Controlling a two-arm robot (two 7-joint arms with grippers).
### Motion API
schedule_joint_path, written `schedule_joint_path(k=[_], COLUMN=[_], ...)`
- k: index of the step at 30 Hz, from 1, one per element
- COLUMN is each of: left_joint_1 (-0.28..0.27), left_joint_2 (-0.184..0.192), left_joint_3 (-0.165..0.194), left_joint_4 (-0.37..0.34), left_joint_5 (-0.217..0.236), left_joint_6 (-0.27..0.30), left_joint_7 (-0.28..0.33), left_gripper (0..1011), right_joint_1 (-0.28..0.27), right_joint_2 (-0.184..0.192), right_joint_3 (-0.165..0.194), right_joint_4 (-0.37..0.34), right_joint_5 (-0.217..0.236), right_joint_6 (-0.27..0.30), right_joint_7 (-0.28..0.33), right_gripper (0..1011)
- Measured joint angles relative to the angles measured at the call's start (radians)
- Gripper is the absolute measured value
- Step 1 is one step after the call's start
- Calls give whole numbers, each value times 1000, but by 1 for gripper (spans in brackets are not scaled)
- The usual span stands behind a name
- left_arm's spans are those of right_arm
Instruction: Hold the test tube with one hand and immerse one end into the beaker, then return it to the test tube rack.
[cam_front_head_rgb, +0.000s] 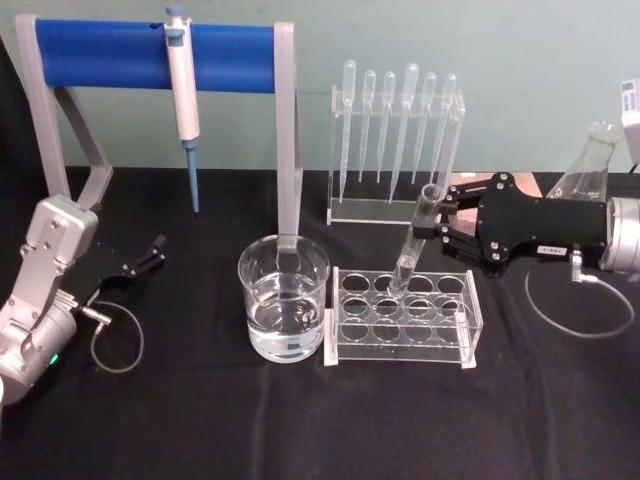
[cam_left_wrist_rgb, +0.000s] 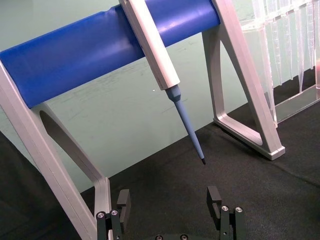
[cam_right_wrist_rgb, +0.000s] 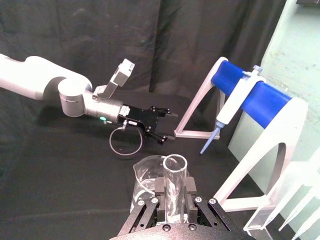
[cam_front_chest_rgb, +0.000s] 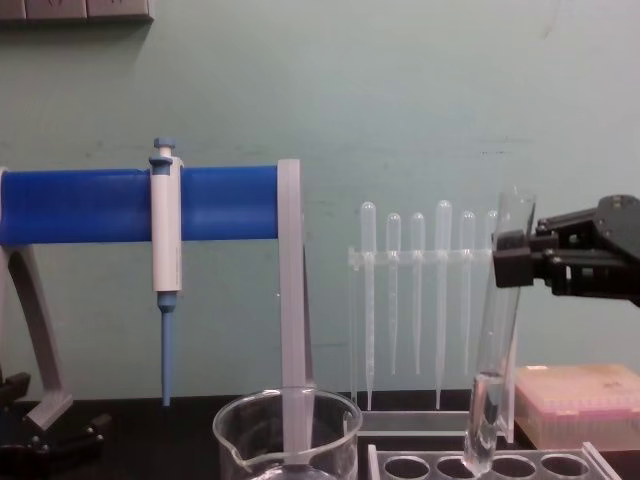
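Observation:
My right gripper (cam_front_head_rgb: 441, 226) is shut on the test tube (cam_front_head_rgb: 412, 245), clamping it just below its open rim. The tube leans, its round bottom at the mouth of a back-row hole of the clear rack (cam_front_head_rgb: 404, 345). From the chest the tube (cam_front_chest_rgb: 497, 340) hangs tilted from the right gripper (cam_front_chest_rgb: 510, 258). In the right wrist view the fingers (cam_right_wrist_rgb: 160, 189) squeeze the tube (cam_right_wrist_rgb: 175, 172), with the beaker (cam_right_wrist_rgb: 146, 181) behind it. The beaker (cam_front_head_rgb: 284, 300), part-filled with water, stands just left of the rack. My left gripper (cam_front_head_rgb: 150, 250) rests open at the far left, parked.
A blue-barred stand (cam_front_head_rgb: 130, 52) carrying a white-and-blue pipettor (cam_front_head_rgb: 182, 95) rises behind the beaker. A rack of plastic pipettes (cam_front_head_rgb: 395, 150) stands at the back. A glass flask (cam_front_head_rgb: 590, 165) sits behind my right wrist, and a pink box (cam_front_chest_rgb: 580, 400) lies right of the rack.

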Motion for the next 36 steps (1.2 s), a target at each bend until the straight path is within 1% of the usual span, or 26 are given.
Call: schedule_joint_path(k=[21, 28, 36], left_joint_1=[0, 0, 0], left_joint_2=[0, 0, 0], left_joint_3=[0, 0, 0], left_joint_4=[0, 0, 0], left_joint_5=[0, 0, 0], left_joint_6=[0, 0, 0], left_joint_7=[0, 0, 0], left_gripper=[1000, 1000, 1000], right_joint_1=[-23, -34, -43], right_joint_2=[-29, -48, -63], right_joint_3=[-8, -20, -23], right_joint_4=[37, 70, 100], right_joint_5=[-1, -29, -44], right_joint_6=[-19, -43, -64], right_joint_7=[13, 10, 7], right_gripper=[233, 233, 233])
